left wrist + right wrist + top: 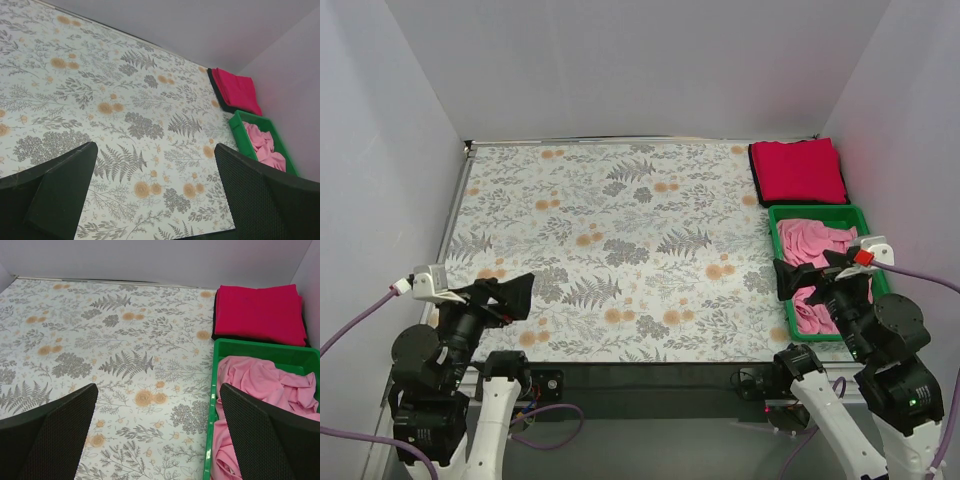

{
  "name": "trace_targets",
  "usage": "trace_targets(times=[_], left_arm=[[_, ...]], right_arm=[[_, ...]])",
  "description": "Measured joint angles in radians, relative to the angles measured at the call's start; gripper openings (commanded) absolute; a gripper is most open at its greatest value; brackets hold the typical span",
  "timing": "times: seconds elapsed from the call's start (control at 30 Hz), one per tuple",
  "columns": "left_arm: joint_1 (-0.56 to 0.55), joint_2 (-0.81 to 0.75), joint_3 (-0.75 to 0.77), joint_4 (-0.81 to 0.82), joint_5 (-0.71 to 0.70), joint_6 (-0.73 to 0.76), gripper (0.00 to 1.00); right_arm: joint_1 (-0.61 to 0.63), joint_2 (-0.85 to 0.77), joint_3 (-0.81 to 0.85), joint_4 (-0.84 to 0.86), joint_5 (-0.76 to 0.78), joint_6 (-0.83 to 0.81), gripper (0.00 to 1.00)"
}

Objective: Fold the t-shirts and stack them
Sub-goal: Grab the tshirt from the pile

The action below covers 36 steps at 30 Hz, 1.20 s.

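The pink shirt [260, 385] is seen crumpled in a loose heap inside the green bin [250, 347], which sits at the right edge of the table. The red shirt [260, 310] is already folded and lies flat just beyond the bin, in the far right corner. A dark edge shows under it, and what that is cannot be told.

The right gripper [812, 275] is held over the near part of the bin, its fingers spread wide with nothing between them. The left gripper [508, 297] is kept near the left front corner, well apart from both shirts, equally wide open and empty.

Because the pink shirt is bunched, several layers could be pinched at once. It would then probably be lifted as a knot, not opened out. The bin wall could be caught by a finger, or the fabric could snag on the rim, and the bin might then be dragged or tipped. If the shirt is swung out carelessly, the folded red shirt could be brushed and its fold undone. Once the shirt is spread, the flowered cloth [610, 230] could be gripped along with it and pulled into wrinkles.
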Motion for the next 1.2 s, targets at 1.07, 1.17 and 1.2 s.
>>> trace_targets(times=[1.07,1.17,1.2], left_arm=[[0.000,0.093,-0.101,-0.013,0.196,-0.081,0.98],[-0.002,0.084,-0.101,-0.024,0.200,-0.075,0.98],[-0.003,0.081,-0.101,-0.026,0.200,-0.074,0.98]], right_arm=[[-0.441,0.945,0.069,0.051,0.307,0.157,0.98],[-0.522,0.985,0.070,0.085,0.269,0.185,0.98],[-0.548,1.003,0.069,0.101,0.251,0.196,0.98]])
